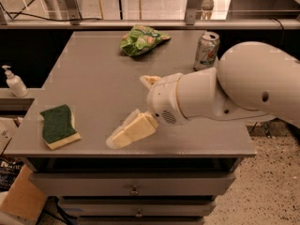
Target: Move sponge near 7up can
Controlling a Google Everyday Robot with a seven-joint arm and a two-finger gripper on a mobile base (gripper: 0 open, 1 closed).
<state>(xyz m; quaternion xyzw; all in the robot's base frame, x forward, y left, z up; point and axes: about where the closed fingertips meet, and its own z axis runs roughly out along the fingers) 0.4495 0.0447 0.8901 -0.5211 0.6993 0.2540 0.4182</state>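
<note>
The sponge [57, 125], dark green on top with a pale yellow base, lies flat near the front left corner of the grey table [93, 83]. The 7up can [206, 50] stands upright at the back right of the table. My gripper [129, 110] hangs over the front middle of the table, to the right of the sponge and apart from it. Its cream fingers [127, 134] are spread open and hold nothing. The white arm [243, 86] reaches in from the right and partly hides the can's base.
A light green snack bag [142, 39] lies at the back middle of the table. A white pump bottle [14, 82] stands on a lower ledge to the left. Drawers [134, 190] sit under the table's front edge. A cardboard box [21, 200] is on the floor at lower left.
</note>
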